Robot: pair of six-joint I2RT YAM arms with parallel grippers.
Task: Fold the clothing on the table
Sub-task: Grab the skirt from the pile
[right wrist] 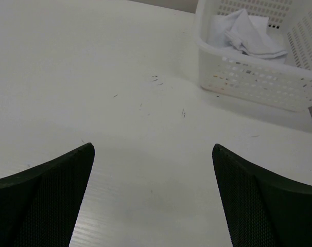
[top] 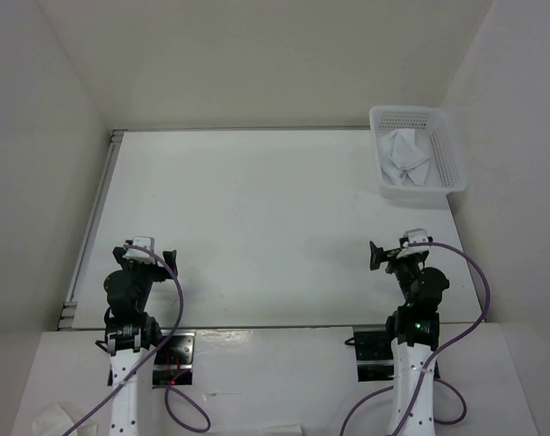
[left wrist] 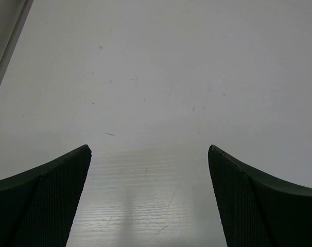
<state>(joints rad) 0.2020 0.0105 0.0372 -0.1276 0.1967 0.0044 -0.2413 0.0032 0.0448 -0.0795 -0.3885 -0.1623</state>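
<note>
Top external: clothing inside basket

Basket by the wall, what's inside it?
Crumpled white clothing lies inside the basket. Anything beneath the clothing cannot be seen, and most of the basket's floor is covered too.

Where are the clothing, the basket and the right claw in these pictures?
clothing (right wrist: pixel 246 33), right wrist view, middle of the crumpled white fabric.
basket (right wrist: pixel 259 85), right wrist view, its near mesh wall.
right claw (right wrist: pixel 152 149), right wrist view, midway between its open fingertips.
</note>
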